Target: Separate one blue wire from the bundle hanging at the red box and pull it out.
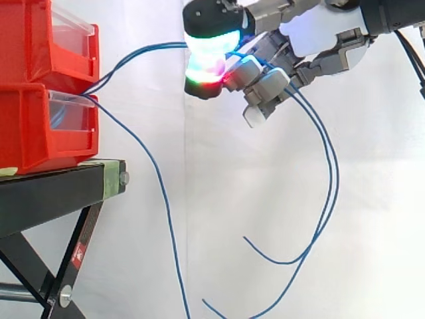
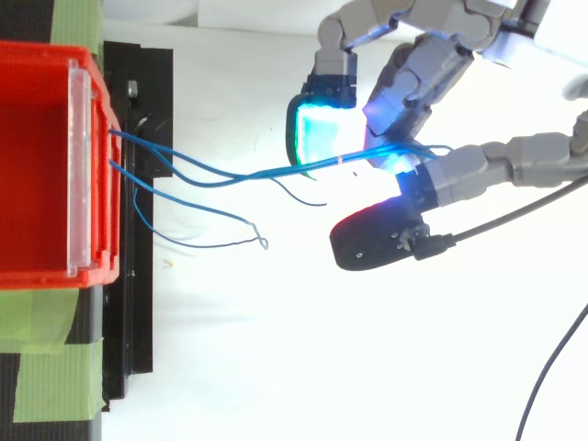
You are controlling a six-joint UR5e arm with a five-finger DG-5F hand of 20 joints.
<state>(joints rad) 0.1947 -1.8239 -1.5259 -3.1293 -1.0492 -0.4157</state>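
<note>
Several thin blue wires come out between the two stacked red bins [image 1: 40, 126] at the left. Two of them [image 1: 159, 46] run almost level to my hand [image 1: 319, 33], which hovers to the right of the bins, well clear of them. The hand's fingers are curled and its glowing fingertips [image 1: 209, 56] pinch these wires [image 2: 248, 176]. Past the hand their free tails [image 1: 330, 179] hang down in long loops. Another blue wire [image 1: 163, 199] drops loose from the bins, apart from the hand. From above, the fingertips [image 2: 322, 133] close over the strands.
The red bins [image 2: 103, 184] rest on a black stand [image 1: 60, 193] with crossed legs. Green tape [image 2: 55, 377] holds the stand's top. Shorter loose wire ends [image 2: 211, 246] dangle beside the stand. A white curtain lies behind and below.
</note>
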